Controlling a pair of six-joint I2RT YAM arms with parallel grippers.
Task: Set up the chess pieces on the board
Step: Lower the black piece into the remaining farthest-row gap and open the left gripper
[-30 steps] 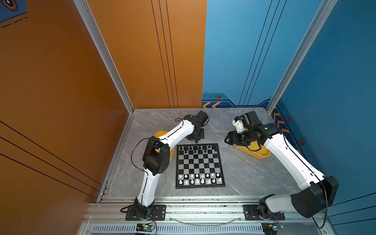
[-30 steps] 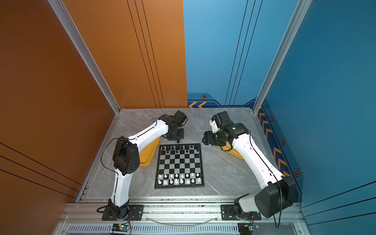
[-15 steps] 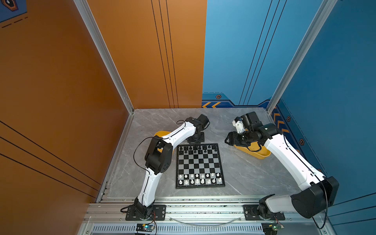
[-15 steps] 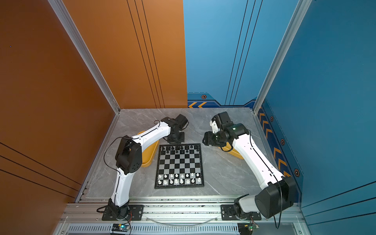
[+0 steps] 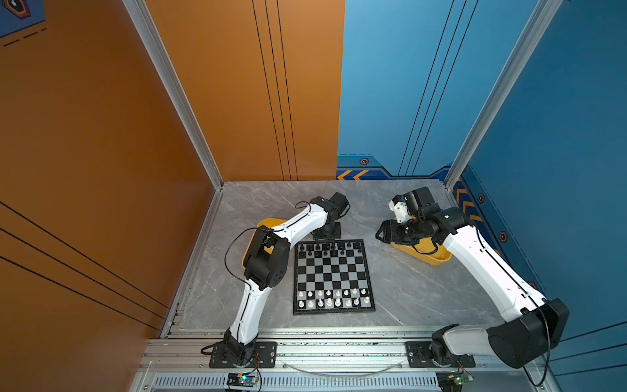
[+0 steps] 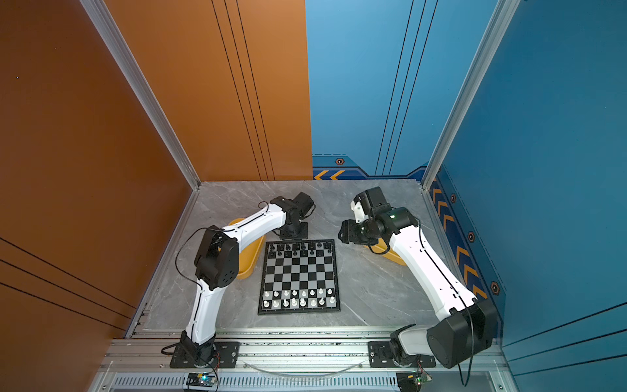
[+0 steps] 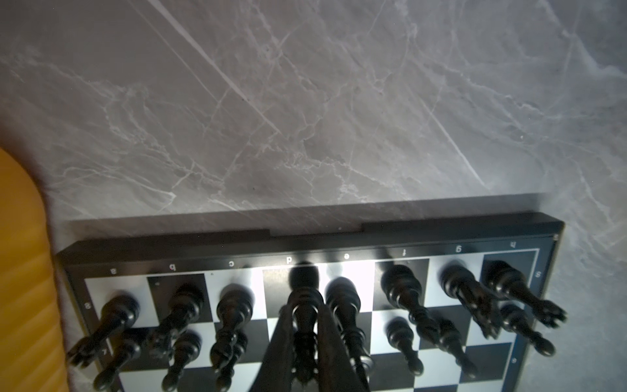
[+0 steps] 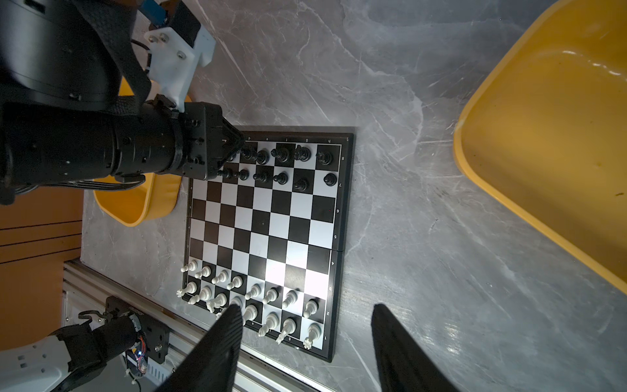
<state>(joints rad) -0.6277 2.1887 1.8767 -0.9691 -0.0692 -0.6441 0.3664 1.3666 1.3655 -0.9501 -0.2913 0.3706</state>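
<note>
Board (image 5: pixel 334 271) lies flat on the surface (image 5: pixel 400 288) between two yellow trays: left tray (image 5: pixel 268 224) and right tray (image 5: pixel 437 260). White pieces (image 5: pixel 332 298) fill the two near rows. Black pieces (image 5: pixel 342 249) stand in the two far rows.

Left hand (image 7: pixel 303 310): closed on a tall black piece (image 7: pixel 303 281), with the fingers (image 7: pixel 281 339) pinching its stem from both sides above the base. The high grip is likely chosen so the fingers clear the close neighbours on c and e. The piece is upright over the dark back-row square marked d. Its base is blurred, so contact with the square cannot be told.

Right hand (image 5: pixel 381 233): open and empty, held above the surface beside the board's far right corner, near the right tray. It is probably parked there to stay out of the left arm's way. The visible part of the right tray shows no pieces.

Judgement: setup is nearly finished, and this placement looks like one of the last. Risk: opening the fingers wide could knock the e-file piece.
</note>
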